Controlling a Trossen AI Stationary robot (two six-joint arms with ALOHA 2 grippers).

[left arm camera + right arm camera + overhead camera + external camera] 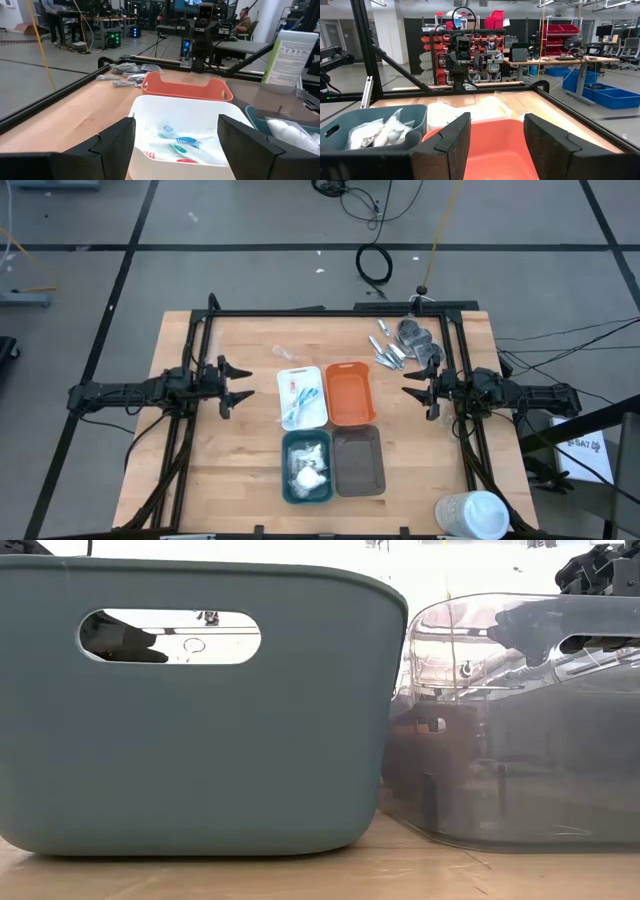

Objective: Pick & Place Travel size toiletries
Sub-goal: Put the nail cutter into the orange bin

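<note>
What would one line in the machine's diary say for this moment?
left hand: open, beside white tray | right hand: open, beside orange tray | silver and grey pieces: unsorted on table

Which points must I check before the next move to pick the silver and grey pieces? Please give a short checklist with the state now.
1. Right gripper fingers open, holding nothing: ok.
2. Left gripper fingers open, beside the white tray: ok.
3. Silver pieces and dark grey pieces lie loose on the table, unblocked from above: ok.
4. Orange tray empty: ok.
5. Grey tray empty: ok.
6. Exact number of pieces remaining: cannot tell.
</note>
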